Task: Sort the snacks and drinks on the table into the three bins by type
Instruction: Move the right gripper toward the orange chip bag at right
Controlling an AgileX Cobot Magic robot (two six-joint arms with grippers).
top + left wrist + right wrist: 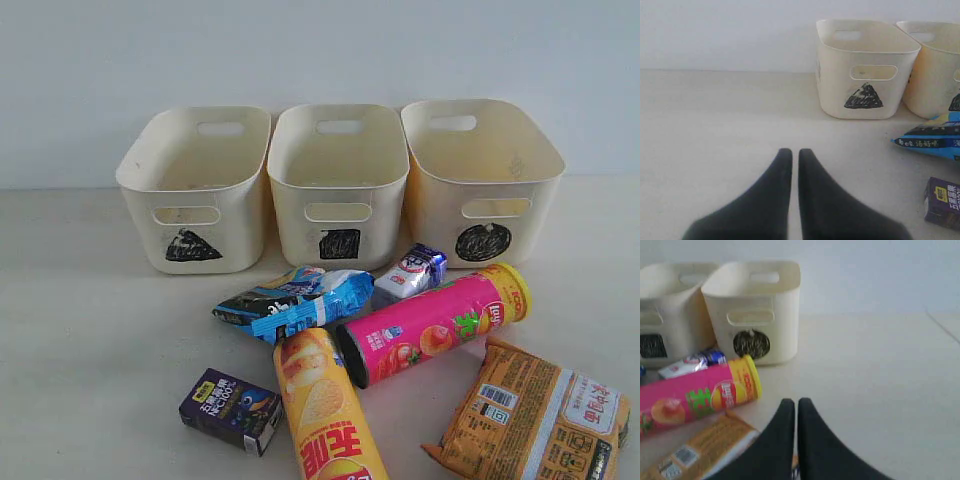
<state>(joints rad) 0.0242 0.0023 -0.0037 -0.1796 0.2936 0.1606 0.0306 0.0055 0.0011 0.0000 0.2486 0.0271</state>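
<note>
Tall yellow chip cylinder [325, 420] at the worktop's [90, 330] front edge lies unsorted, sorting judged unstarted; the clenched, empty left gripper [795, 152] and right gripper [796, 402] must be opened first.

Matte black robot hardware
The left gripper [795, 152] and right gripper [796, 401] are each showing 2 smooth, tapering, round-tipped fingers [771, 200].

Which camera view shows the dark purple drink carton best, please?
The exterior view: the dark purple carton lies whole on the table. The left wrist view cuts it off at the frame edge; the right wrist view misses it.
</note>
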